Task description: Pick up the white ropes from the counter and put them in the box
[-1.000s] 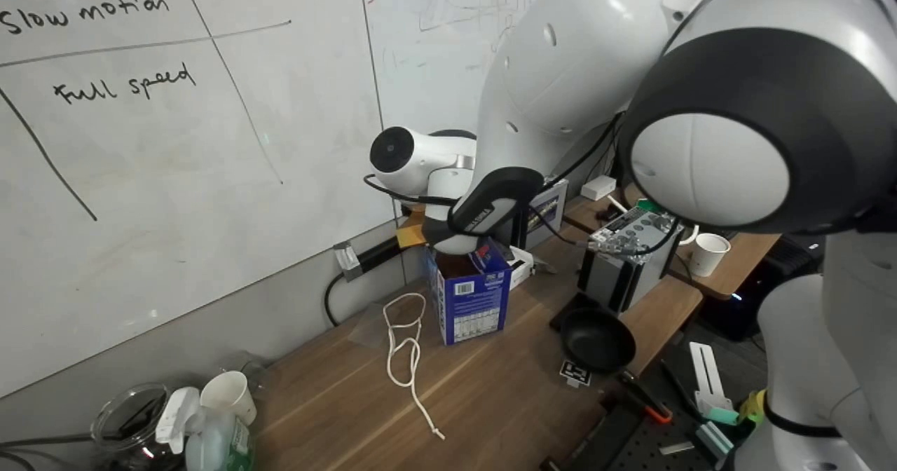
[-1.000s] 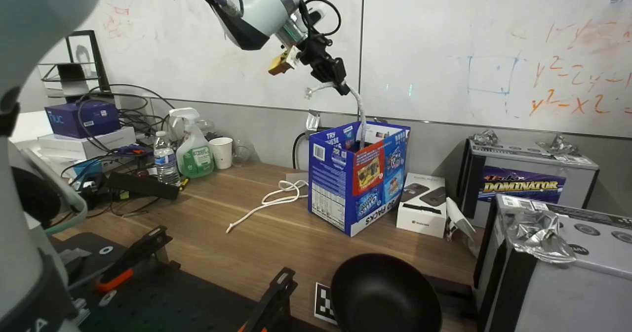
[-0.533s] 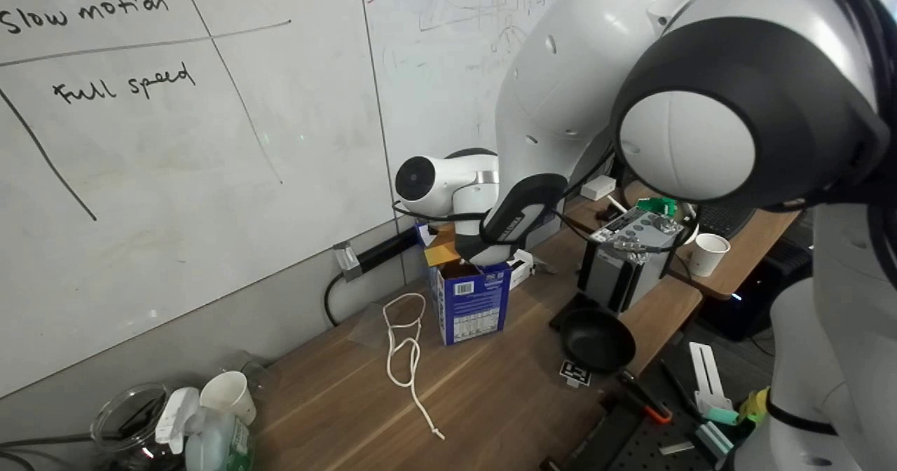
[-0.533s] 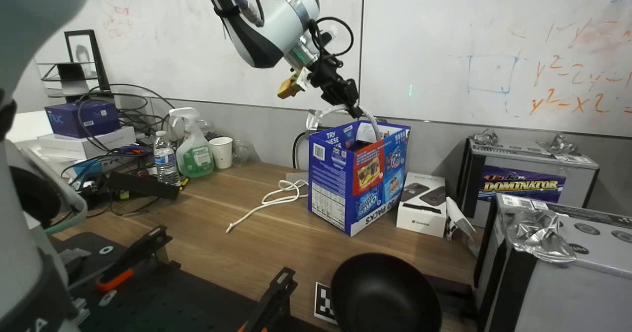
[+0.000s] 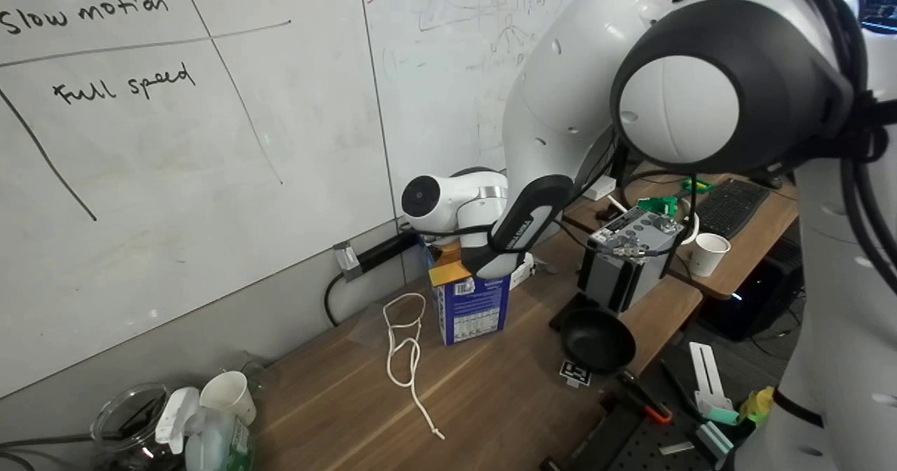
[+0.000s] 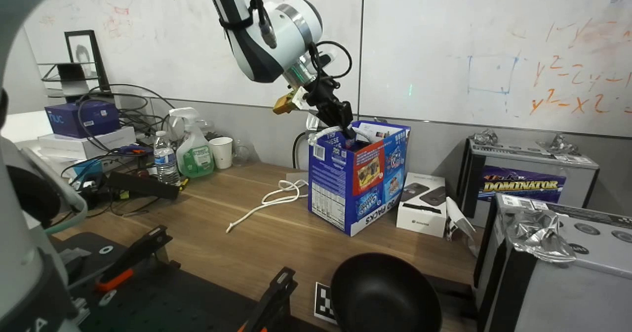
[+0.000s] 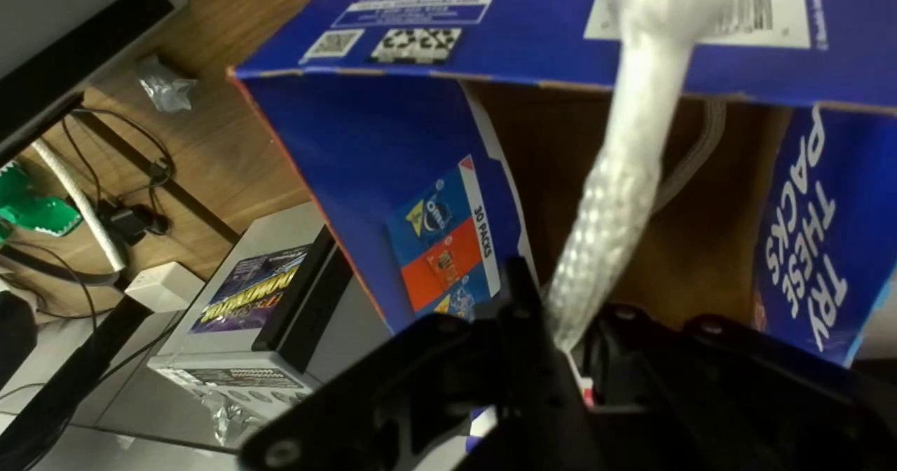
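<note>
One white rope (image 7: 617, 205) is grasped in the pincer (image 6: 349, 132), at the mouth of the box (image 6: 358, 181) below it. One end is seen beyond the rim, to the pincer's side; if released here, the rope may be snagged there or drawn out by that end's weight. The box may be tipped if pushed by the pincer. A second rope (image 6: 276, 202) is seen on the counter (image 6: 276, 243), below and aside from the pincer.

Gripper (image 6: 350, 132) lower — at rim of box (image 6: 330, 186), held rope (image 7: 603, 226) lower
</note>
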Available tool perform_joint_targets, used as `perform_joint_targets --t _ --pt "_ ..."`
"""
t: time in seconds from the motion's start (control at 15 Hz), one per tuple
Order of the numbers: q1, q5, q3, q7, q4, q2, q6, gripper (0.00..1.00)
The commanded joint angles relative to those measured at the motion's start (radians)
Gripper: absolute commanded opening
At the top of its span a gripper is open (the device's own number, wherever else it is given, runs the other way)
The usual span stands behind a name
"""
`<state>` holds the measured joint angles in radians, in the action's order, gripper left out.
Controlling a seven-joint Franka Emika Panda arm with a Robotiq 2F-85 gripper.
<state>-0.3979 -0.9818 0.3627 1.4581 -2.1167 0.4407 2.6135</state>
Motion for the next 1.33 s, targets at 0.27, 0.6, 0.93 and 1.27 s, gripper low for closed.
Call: perform_joint_targets --t 0.27,0.6,0.93,1.27 --pt "0.183 0.0 -0.178 -0.012 0.117 0.058 -0.065 0.14" --pt "0.228 0.004 -0.2 -0.014 0.231 0.151 -0.083 0.16" --pt "0.241 0.009 -0.2 -0.018 0.301 0.214 -0.083 0.14" --pt "0.244 0.03 -0.207 -0.038 0.321 0.228 -0.092 0.48"
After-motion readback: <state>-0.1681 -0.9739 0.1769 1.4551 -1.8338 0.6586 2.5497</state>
